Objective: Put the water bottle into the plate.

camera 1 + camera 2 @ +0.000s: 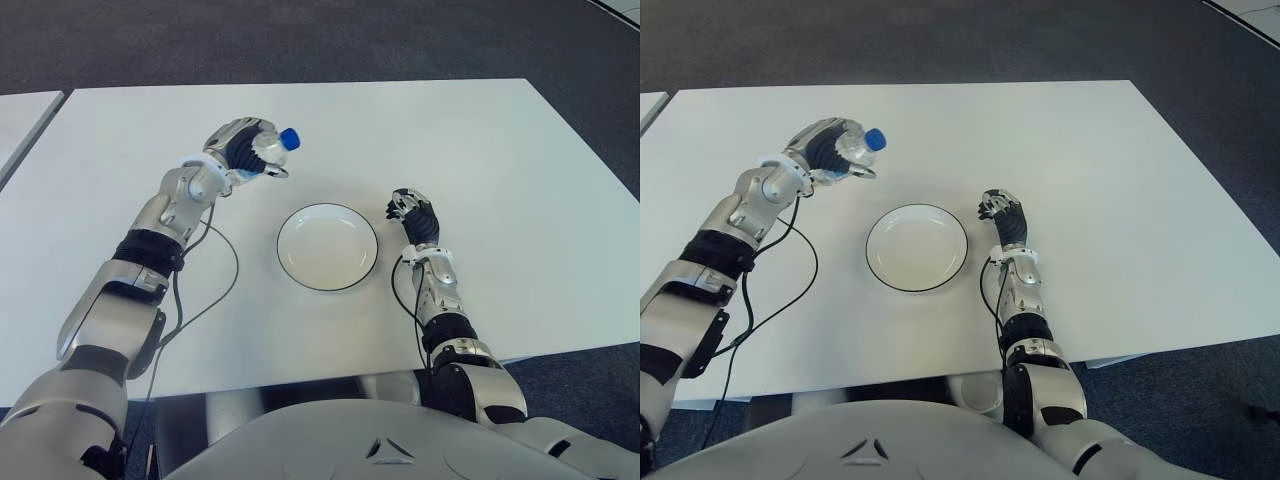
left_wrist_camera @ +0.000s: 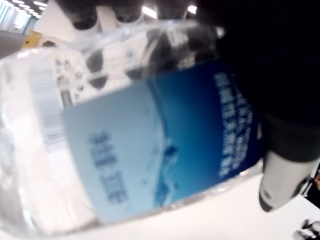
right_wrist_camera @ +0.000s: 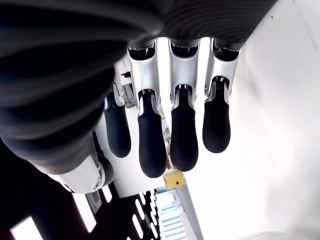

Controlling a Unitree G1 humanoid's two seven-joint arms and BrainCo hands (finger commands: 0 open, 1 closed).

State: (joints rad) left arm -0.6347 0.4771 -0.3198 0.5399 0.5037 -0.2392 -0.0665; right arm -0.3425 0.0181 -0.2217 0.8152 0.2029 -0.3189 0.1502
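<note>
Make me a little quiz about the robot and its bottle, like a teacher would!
1. True or false: the water bottle already lies in the plate.
2. Which hand grips the bottle?
   A. left hand
   B. right hand
3. Fill in: the bottle's cap is ____ in colour.

Key: 1. False, it is held above the table, on the robot's left of the plate. 2. A; the right hand holds nothing. 3. Blue.
</note>
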